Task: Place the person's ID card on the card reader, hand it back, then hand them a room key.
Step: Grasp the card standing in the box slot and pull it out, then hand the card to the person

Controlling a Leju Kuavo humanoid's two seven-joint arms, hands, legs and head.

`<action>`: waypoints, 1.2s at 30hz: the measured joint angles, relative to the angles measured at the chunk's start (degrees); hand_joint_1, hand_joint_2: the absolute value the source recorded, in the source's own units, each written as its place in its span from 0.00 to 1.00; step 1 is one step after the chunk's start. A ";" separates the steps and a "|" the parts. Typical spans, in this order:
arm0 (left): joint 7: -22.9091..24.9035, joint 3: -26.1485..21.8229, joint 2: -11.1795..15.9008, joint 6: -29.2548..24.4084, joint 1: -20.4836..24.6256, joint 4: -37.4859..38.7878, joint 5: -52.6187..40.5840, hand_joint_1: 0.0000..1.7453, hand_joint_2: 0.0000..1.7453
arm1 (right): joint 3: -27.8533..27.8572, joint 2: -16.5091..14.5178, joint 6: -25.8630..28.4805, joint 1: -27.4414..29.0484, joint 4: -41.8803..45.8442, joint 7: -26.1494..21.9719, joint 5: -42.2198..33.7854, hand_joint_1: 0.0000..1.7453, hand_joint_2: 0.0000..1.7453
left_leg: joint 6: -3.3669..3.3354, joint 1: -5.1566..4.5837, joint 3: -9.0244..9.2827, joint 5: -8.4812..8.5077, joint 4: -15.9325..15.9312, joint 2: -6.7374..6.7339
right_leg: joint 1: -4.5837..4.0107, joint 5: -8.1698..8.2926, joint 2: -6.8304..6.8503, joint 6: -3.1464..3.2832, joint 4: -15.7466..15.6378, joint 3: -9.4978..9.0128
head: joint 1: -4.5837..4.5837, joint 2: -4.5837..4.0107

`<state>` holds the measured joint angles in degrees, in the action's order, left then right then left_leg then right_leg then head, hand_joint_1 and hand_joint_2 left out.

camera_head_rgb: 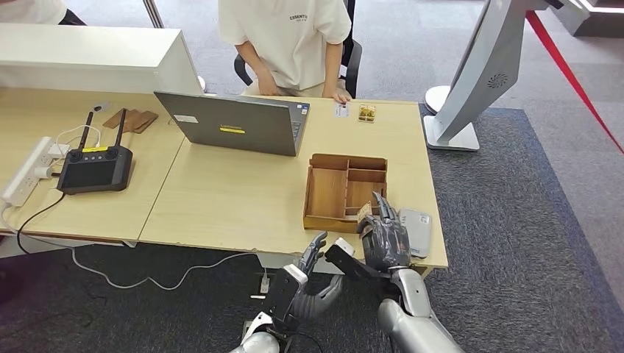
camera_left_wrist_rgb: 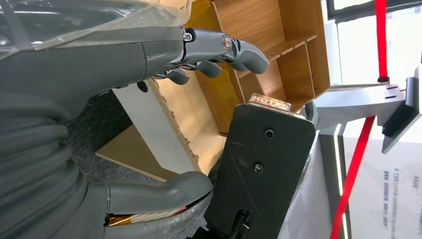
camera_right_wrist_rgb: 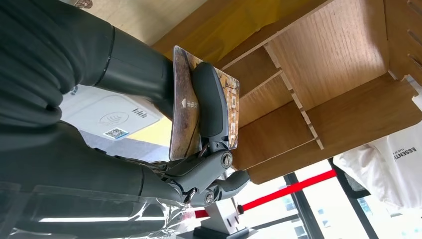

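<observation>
The right hand (camera_head_rgb: 384, 239) pinches a brown room key (camera_right_wrist_rgb: 205, 103) with "HOTEL" on it, just above the near edge of the wooden box (camera_head_rgb: 344, 191). The white card reader (camera_head_rgb: 416, 232) lies on the table (camera_head_rgb: 228, 202) just beside that hand. The left hand (camera_head_rgb: 313, 276) hangs low in front of the table with its fingers apart and holds nothing. At the far edge, a person (camera_head_rgb: 291, 44) rests a hand by a small ID card (camera_head_rgb: 341, 110).

We see a brown patterned room key (camera_right_wrist_rgb: 206, 107) in our grey right hand (camera_right_wrist_rgb: 149, 99), a white card reader (camera_head_rgb: 416, 231), a light wooden tabletop (camera_head_rgb: 228, 198).
</observation>
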<state>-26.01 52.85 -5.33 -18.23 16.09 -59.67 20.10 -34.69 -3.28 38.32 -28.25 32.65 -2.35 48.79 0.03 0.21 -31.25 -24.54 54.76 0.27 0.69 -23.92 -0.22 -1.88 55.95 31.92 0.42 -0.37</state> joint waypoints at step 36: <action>-1.42 0.58 -1.86 4.95 1.47 2.08 -0.67 0.00 1.00 | -3.37 0.45 -18.14 -20.61 11.38 0.34 -10.86 1.00 1.00 | 0.02 0.00 -0.02 0.03 0.00 0.01 | 0.00 0.02 0.00 0.00 0.06 0.01 | -0.01 0.00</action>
<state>-27.43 53.43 -7.19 -13.28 17.56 -57.59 19.43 -38.06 -2.84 20.18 -48.86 44.03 -2.01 37.93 0.06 0.21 -31.27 -24.51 54.76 0.28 0.70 -23.90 -0.23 -1.88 56.00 31.92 0.40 -0.37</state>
